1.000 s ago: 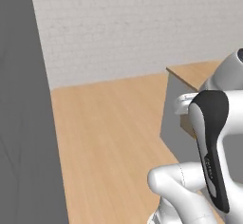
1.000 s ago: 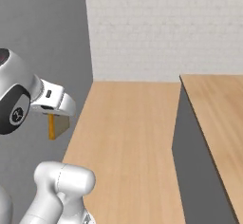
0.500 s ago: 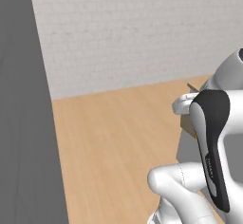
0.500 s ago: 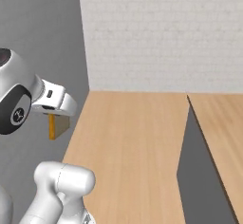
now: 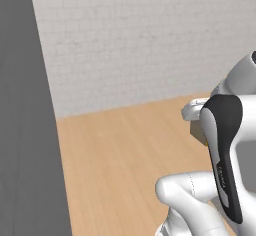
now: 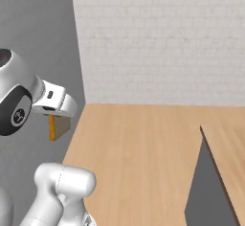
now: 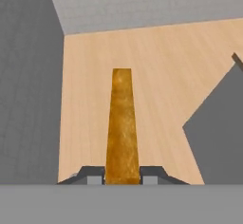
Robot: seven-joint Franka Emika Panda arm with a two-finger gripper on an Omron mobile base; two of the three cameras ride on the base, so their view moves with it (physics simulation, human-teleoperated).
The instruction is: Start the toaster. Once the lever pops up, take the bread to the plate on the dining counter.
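**Carrying the bread edge-on, with no plate yet in sight**

Holding the bread [image 7: 122, 123] is what the jaws are doing now: the two dark tips are clamped on its near end, one against each flat face, so the hand view looks straight along the golden-brown crust. The slice runs directly away from the jaws, its long axis in line with the hand's own reach, and its far end points out over the wood floor [image 7: 161, 76] toward the pale brick wall [image 7: 142, 4]. It stands on edge between the tips, not lying flat.

From the right base view the bread [image 6: 59, 127] hangs just below the white hand, close beside the grey wall [image 6: 33, 38] on that side, well above the floor. From the left base view only a small tan corner of it [image 5: 198, 132] peeks out behind the arm's dark forearm.

By my reading the toasting is over and the carry is under way. A wood-topped counter edge [image 6: 225, 148] shows at the right, with its dark grey side [image 7: 218, 133] below; whether this is the dining counter I cannot tell, and no plate can be made out on it. That counter lies off to the right of the bread's axis, so the next move likely calls for a turn that way, then laying the slice from edge-on to flat.
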